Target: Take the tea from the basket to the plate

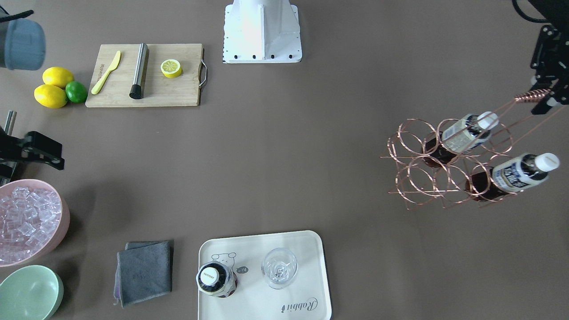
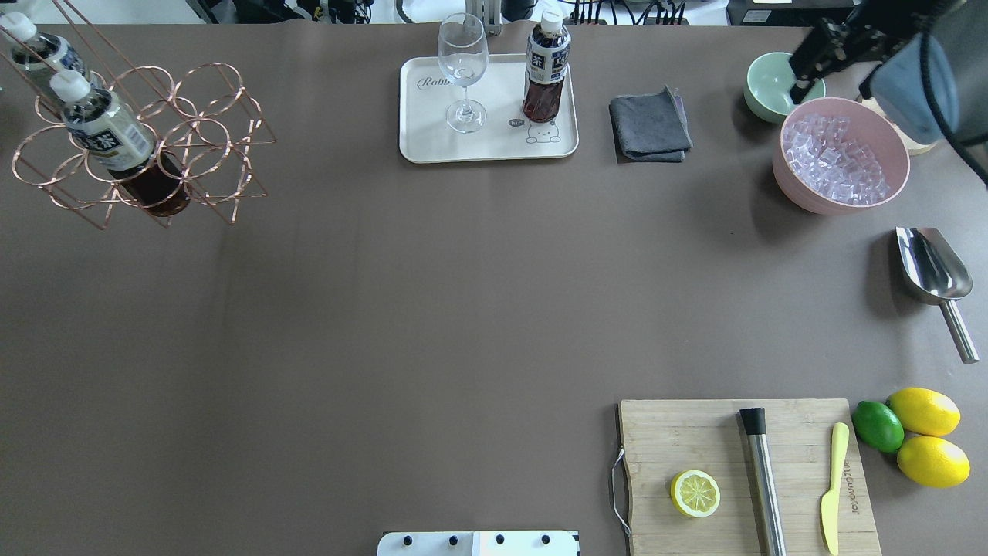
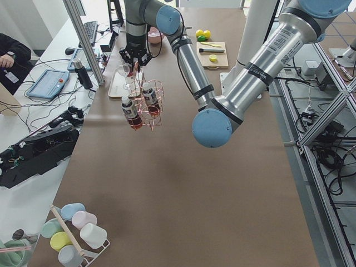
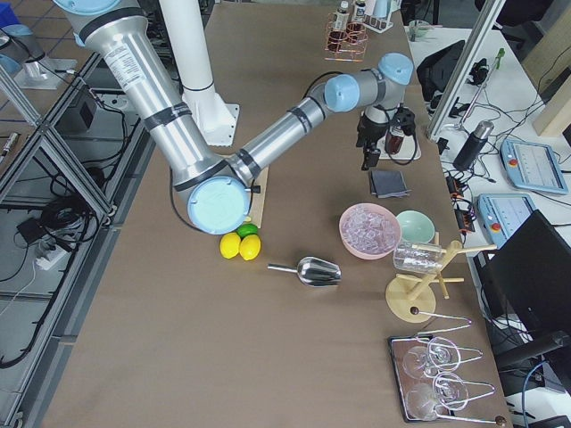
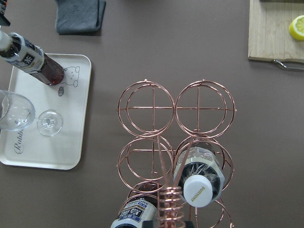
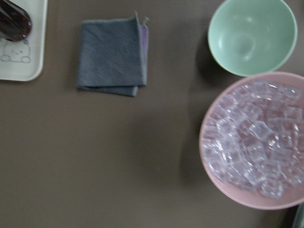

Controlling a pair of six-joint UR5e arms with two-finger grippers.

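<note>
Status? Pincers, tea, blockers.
Left pincer shut on basket handle, basket raised, tilted, two teas aboard. Right pincer near pink bowl, state unclear. One tea upright on plate. Wine glass beside it on plate.

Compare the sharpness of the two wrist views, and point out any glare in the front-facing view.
Right wrist view: soft, the grey cloth and the ice in the pink bowl smeared. Left wrist view: crisp, the basket wires fine and the cap print on the tea readable. Front-facing view: the white robot base glares, washed out.
</note>
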